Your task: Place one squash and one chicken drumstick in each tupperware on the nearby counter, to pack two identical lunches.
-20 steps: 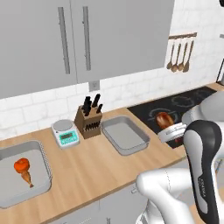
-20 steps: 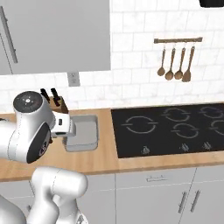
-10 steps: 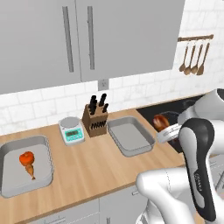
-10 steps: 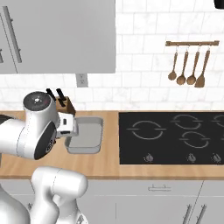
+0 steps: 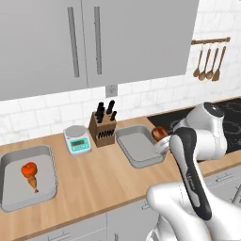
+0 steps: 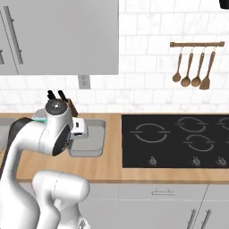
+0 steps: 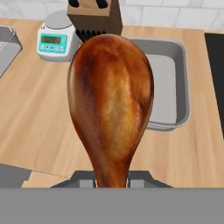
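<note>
Above the bench [image 5: 103, 172], our tool [image 7: 111, 183] is clamping a chicken drumstick [image 7: 110, 105]; our arm is bringing it closer to the empty tupperware [image 5: 137, 147].
</note>
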Robot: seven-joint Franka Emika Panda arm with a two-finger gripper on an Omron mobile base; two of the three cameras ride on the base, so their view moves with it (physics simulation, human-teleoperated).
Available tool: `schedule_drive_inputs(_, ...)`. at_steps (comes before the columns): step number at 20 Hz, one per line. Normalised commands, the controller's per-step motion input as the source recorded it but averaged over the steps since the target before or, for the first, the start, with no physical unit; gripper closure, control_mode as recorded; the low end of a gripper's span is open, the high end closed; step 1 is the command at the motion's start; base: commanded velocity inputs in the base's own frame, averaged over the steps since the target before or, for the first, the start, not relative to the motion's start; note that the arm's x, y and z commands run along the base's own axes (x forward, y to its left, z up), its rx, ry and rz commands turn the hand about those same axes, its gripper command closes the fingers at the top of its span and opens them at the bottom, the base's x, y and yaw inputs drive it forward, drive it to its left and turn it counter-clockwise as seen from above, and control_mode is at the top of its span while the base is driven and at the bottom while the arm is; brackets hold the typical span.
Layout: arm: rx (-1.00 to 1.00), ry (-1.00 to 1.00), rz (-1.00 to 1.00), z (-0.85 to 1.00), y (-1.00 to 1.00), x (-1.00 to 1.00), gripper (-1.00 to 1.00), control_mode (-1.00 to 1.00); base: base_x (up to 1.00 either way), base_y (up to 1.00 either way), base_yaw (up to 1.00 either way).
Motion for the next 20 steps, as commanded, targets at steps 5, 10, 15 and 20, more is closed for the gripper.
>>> schedule_drive_inputs(5,0.0,0.02,-0.04,-0.4,0.2,0.52,1.0,-1.0,0.0,0.0,0.0)
schedule_drive_inputs(10,0.0,0.07,-0.03,-0.21,0.03,0.38,1.0,-1.0,0.0,0.0,0.0)
schedule_drive_inputs(15,0.0,0.03,-0.01,-0.29,0.0,0.38,1.0,-1.0,0.0,0.0,0.0)
schedule_drive_inputs(20,0.0,0.05,-0.01,-0.29,0.0,0.38,1.0,-1.0,0.0,0.0,0.0)
